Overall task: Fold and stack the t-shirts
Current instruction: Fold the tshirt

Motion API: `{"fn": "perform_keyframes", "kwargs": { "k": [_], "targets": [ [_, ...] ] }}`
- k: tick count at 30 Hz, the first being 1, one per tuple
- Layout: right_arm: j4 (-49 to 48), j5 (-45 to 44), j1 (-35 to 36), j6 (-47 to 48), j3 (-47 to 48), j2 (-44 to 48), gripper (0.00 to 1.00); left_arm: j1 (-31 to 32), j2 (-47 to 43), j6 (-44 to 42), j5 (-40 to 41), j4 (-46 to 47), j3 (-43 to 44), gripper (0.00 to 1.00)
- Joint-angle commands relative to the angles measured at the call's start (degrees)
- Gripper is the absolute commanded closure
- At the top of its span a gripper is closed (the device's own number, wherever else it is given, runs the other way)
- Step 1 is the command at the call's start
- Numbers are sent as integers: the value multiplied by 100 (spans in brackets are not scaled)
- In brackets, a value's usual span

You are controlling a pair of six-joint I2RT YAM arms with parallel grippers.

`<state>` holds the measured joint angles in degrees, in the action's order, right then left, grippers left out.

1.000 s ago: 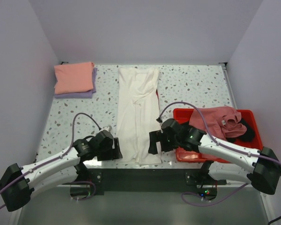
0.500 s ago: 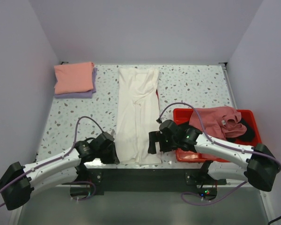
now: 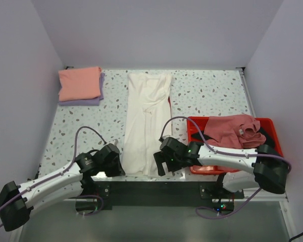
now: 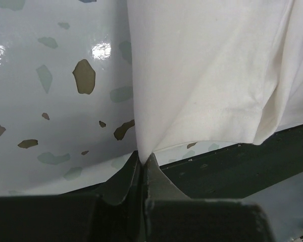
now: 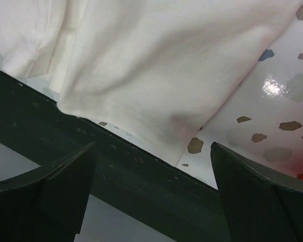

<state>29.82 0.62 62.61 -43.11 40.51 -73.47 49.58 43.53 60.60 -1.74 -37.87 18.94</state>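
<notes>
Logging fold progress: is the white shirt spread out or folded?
Partly folded: the white shirt lies as a long narrow strip, sides turned in, not yet folded crosswise.

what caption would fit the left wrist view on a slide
Left hand pinching the near corner of the cream-white cotton t-shirt at the front edge of the speckled table

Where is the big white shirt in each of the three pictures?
Top view: the cream-white t-shirt lies lengthwise down the middle of the speckled table.
Left wrist view: the cream-white t-shirt fills the upper right; the left gripper pinches its near corner.
Right wrist view: it fills the upper left and middle, above the open right gripper.
Shared landmark: the speckled table beside the shirt's near hem.
</notes>
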Motion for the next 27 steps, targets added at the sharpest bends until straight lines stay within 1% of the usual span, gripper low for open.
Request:
{"fn": "perform_keyframes", "kwargs": {
  "k": [1,3,4,10,14,17,19,20,21,24,25,27],
  "targets": [
    [357,-563,286,-127,352,-202,4,25,-256,338,86,-177,-30,100],
    [366,-598,383,-171,344,-238,6,34,-301,409,60,-160,-74,100],
    [366,-598,410,-206,326,-246,10,25,-310,418,60,-151,-101,100],
    [305,-563,410,-277,203,-124,21,34,-362,444,68,-133,-145,100],
    [244,-520,410,-364,106,-193,35,25,-389,479,86,-159,-136,100],
    [208,-449,410,-400,45,-264,37,25,-433,532,103,-247,-119,100],
    [182,-388,419,-417,18,-352,41,25,-494,558,112,-265,-154,100],
    [121,-274,410,-461,-25,-361,44,25,-503,602,104,-256,-171,100],
    [77,-230,419,-470,-69,-378,49,25,-521,611,103,-256,-189,100],
    [15,-203,419,-602,-184,-378,50,25,-582,664,77,-309,-215,100],
    [6,-203,419,-611,-201,-396,53,25,-626,681,86,-318,-224,100],
    [-90,-133,427,-628,-254,-396,63,25,-670,743,103,-318,-250,100]
  ]
}}
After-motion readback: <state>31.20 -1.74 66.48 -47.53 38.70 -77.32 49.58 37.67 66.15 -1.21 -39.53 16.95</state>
